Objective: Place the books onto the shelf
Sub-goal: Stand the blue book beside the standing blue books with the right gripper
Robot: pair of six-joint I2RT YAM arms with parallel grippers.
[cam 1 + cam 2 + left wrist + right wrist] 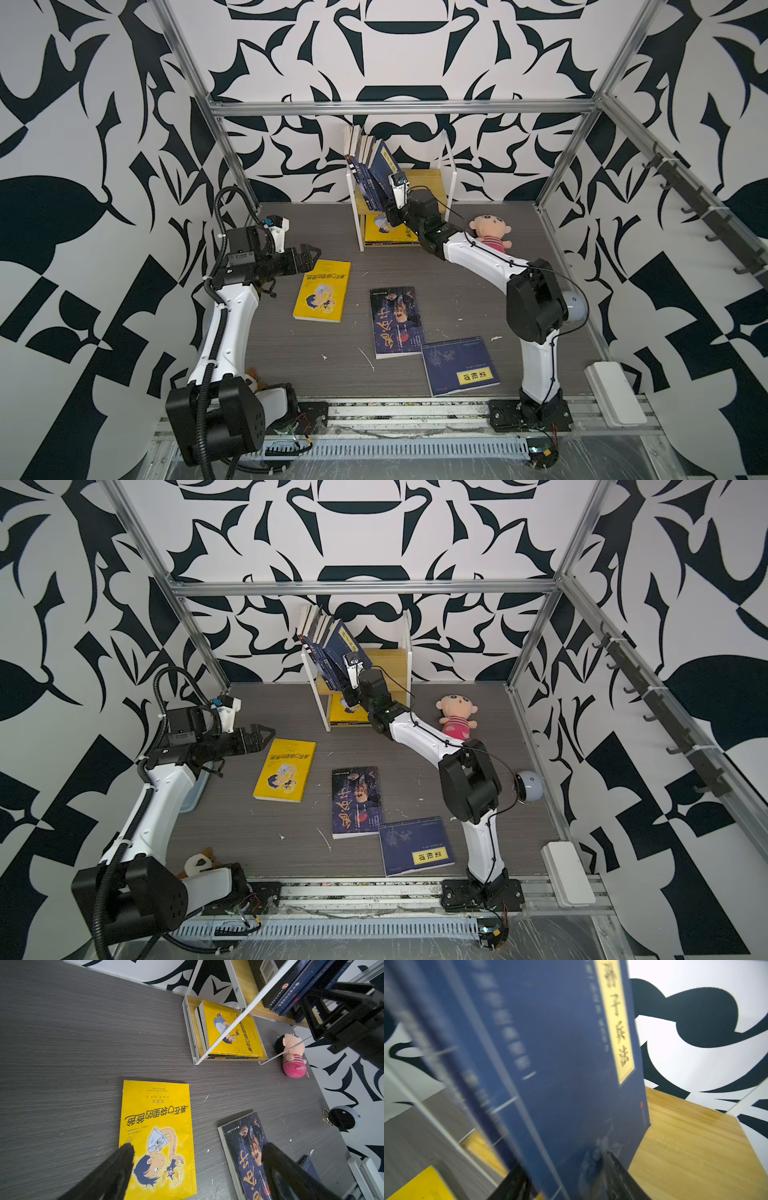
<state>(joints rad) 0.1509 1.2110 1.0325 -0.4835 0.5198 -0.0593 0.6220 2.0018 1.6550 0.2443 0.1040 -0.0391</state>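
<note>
The shelf [432, 178] [685, 1147] stands at the back of the table. Several navy books lean left on its top board, and a yellow book [386, 230] [232, 1030] lies flat on the lower tier. My right gripper [386, 205] [562, 1169] is at the foot of the outermost navy book [384, 164] [571, 1064], which stands between its jaws; motion blur hides whether they press on it. On the table lie a yellow book [322, 291] [158, 1136], a dark book [397, 322] [243, 1147] and a navy book [459, 365]. My left gripper [309, 259] [197, 1147] hovers open and empty above the yellow book's back left corner.
A pink plush doll [490, 232] lies right of the shelf, behind the right arm. A grey sphere [575, 307] and a white box [615, 392] sit at the right edge. A small plush [199, 862] and a pale container [195, 796] are by the left arm's base.
</note>
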